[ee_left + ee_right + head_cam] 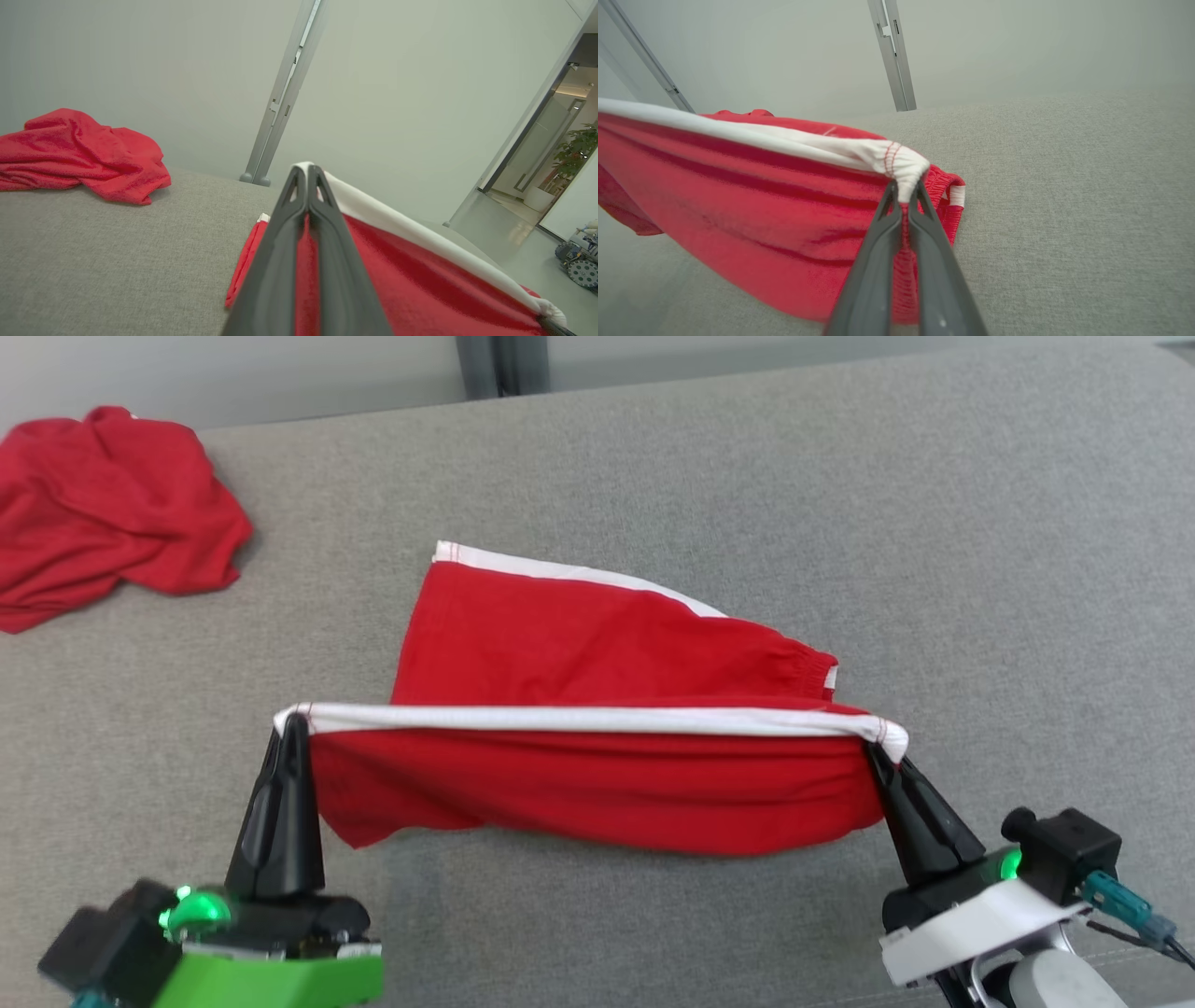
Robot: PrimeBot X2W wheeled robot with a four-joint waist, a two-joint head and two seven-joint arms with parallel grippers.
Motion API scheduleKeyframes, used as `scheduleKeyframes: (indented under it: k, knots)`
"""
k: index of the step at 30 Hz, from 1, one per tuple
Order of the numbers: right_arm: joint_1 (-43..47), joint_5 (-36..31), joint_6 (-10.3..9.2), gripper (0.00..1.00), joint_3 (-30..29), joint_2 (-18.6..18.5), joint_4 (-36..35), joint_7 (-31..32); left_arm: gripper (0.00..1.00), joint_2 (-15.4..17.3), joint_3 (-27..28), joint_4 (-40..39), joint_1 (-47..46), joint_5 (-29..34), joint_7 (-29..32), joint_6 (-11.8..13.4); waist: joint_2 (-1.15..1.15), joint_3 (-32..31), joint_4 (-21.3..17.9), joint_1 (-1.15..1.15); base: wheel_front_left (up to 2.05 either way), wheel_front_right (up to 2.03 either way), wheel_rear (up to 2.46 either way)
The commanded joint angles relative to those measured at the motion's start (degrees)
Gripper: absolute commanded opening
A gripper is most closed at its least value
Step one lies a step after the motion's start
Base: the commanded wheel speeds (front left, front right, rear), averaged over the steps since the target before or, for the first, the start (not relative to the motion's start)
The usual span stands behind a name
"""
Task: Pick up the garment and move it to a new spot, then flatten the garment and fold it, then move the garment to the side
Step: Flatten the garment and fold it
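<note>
The garment (597, 653) is a pair of red shorts with a white band along one edge, lying partly on the grey cushion. Its near white edge (588, 719) is lifted and stretched taut between my two grippers. My left gripper (294, 721) is shut on the left corner of that edge, seen close up as my left gripper (307, 169) in its wrist view. My right gripper (878, 751) is shut on the right corner; the right wrist view shows my right gripper (905, 191) pinching the bunched white hem of the garment (752, 196). The far half rests flat on the cushion.
A second crumpled red cloth (103, 509) lies at the far left of the grey cushion (840, 523), also the red cloth (79, 154) in the left wrist view. A pale wall with a metal post (280, 93) stands behind. An open doorway (556, 154) lies to the right.
</note>
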Motion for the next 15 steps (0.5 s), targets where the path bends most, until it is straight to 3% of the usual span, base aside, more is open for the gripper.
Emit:
scheduleKeyframes:
  k: [1, 8, 15]
  knots:
    - [-1.33, -0.03, -0.10, 0.00, -0.51, 0.62, 0.90, -0.17, 0.00, 1.22, -0.31, 1.53, -2.55, 0.20, -0.01, -0.07, 0.00, 2.43, -1.25, 0.01, 0.00, 0.00, 0.00]
    - [-8.10, -1.54, -0.10, 0.00, -1.67, 5.04, 6.99, -0.17, 0.00, 7.20, -4.80, 14.23, -15.47, -0.41, -0.02, -0.07, 0.00, 8.26, -4.03, 0.01, 0.00, 0.00, 0.00]
    - [-13.45, -3.47, -0.10, 0.00, -3.19, 8.56, 11.79, -0.17, 0.00, 10.52, -8.10, 25.56, -27.23, 0.17, -0.01, -0.07, 0.00, 12.00, -6.48, 0.01, 0.00, 0.00, 0.00]
